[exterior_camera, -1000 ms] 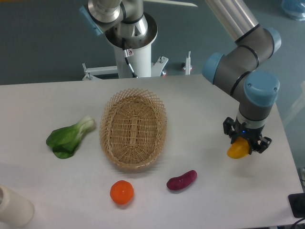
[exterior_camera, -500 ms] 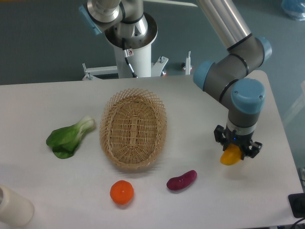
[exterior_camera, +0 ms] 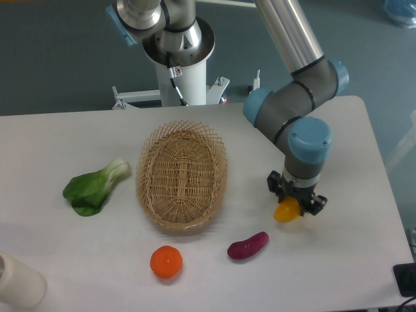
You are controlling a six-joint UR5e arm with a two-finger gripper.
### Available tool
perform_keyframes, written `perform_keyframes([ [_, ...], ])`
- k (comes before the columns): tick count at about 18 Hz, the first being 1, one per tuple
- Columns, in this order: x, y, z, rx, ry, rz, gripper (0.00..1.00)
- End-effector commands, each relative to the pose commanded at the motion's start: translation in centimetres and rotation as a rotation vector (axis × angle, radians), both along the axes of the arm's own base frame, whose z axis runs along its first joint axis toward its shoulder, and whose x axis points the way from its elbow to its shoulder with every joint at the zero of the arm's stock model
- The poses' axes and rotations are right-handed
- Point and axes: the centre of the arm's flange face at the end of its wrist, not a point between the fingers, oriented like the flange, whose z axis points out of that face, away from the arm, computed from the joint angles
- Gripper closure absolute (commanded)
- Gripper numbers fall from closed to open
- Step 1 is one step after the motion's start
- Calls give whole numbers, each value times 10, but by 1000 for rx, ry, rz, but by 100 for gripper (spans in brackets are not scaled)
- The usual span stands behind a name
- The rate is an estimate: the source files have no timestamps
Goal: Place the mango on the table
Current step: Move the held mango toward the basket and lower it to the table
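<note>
Reaching down from the upper middle of the view, the arm (exterior_camera: 286,39) bends at a grey elbow with blue caps and turns its wrist straight down over the right part of the table (exterior_camera: 364,260). The gripper (exterior_camera: 290,207) points at the tabletop, its black fingers (exterior_camera: 275,186) closed on the mango (exterior_camera: 286,210), whose yellow-orange end shows just below the fingers. Whether the mango touches the table cannot be told from this view; it sits very low over it. The mango is held to the right of the basket (exterior_camera: 182,175), well apart from it, and up and to the right of the purple vegetable (exterior_camera: 247,246), which lies near it on the table. The orange (exterior_camera: 166,262) rests in front of the basket, just beside its near rim. A leafy green (exterior_camera: 95,188) lies to the left of the basket. A pale bottle (exterior_camera: 18,281) shows at the lower left corner.
</note>
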Motion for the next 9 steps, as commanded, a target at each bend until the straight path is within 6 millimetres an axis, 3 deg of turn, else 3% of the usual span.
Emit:
perform_keyframes([
  [2, 5, 4, 0, 0, 0, -9, 46],
  [5, 5, 4, 5, 8, 7, -11, 24],
  [9, 4, 5, 7, 17, 13, -11, 8],
])
